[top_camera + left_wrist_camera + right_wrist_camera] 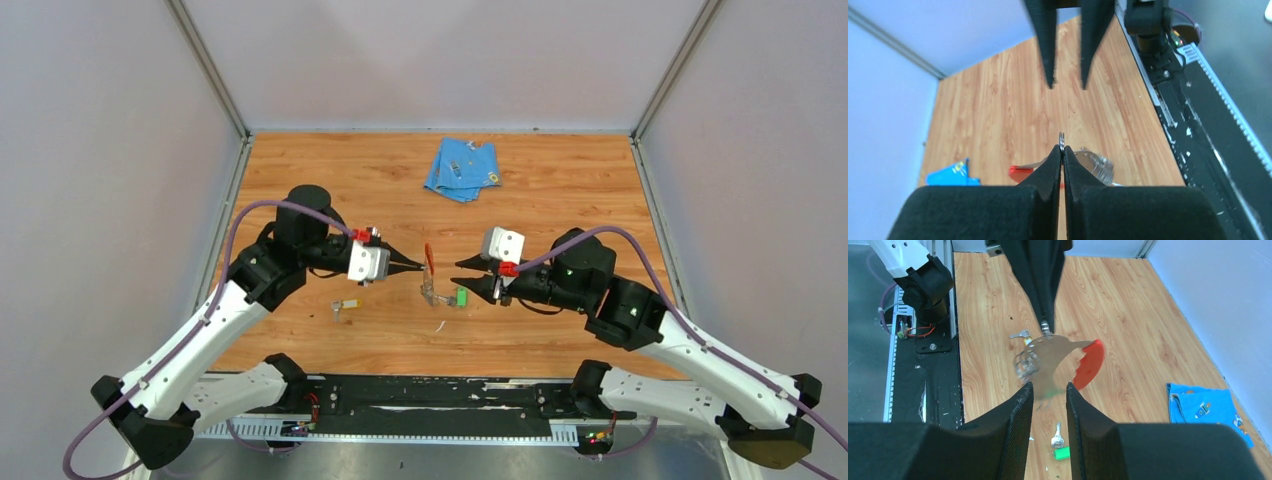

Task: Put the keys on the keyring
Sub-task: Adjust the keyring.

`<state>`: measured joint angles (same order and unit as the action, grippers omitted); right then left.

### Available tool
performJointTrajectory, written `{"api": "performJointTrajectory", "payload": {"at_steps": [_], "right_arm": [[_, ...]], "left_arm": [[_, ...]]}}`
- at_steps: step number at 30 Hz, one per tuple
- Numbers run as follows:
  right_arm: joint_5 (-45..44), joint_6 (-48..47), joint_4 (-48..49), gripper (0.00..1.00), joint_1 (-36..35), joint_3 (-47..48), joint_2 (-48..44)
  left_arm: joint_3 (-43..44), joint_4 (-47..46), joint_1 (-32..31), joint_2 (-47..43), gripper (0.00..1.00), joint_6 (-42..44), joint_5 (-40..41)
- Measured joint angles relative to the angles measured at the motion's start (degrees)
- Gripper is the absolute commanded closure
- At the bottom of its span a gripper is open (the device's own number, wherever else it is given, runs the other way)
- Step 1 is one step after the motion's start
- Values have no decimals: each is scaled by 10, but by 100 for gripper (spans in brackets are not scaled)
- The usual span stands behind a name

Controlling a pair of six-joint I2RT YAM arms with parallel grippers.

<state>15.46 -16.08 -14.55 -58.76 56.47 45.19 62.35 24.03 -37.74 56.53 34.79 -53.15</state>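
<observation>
Right fingers [1017,436] parted near keyring [1055,355], left fingers [1049,171] pinching.

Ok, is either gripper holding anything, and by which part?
The left gripper is shut on the keyring, pinching the thin metal loop at one end. The right gripper is open and holds nothing.

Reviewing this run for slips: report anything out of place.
Neither key is on the keyring pinched in the left gripper. The green key lies loose on the table near the open right gripper, the yellow key by the left arm. Nothing else stands out.
</observation>
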Motion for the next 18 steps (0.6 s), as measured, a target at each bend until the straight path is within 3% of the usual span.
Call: {"api": "performJointTrajectory", "payload": {"at_steps": [9,18], "right_arm": [[56,-16,76,70,0,-28,0],[136,-33,143,72,0,-64,-13]], "left_arm": [[-51,35,-4,-63,100,228,-68],[-50,36,-7,-66,100,283,-94]]}}
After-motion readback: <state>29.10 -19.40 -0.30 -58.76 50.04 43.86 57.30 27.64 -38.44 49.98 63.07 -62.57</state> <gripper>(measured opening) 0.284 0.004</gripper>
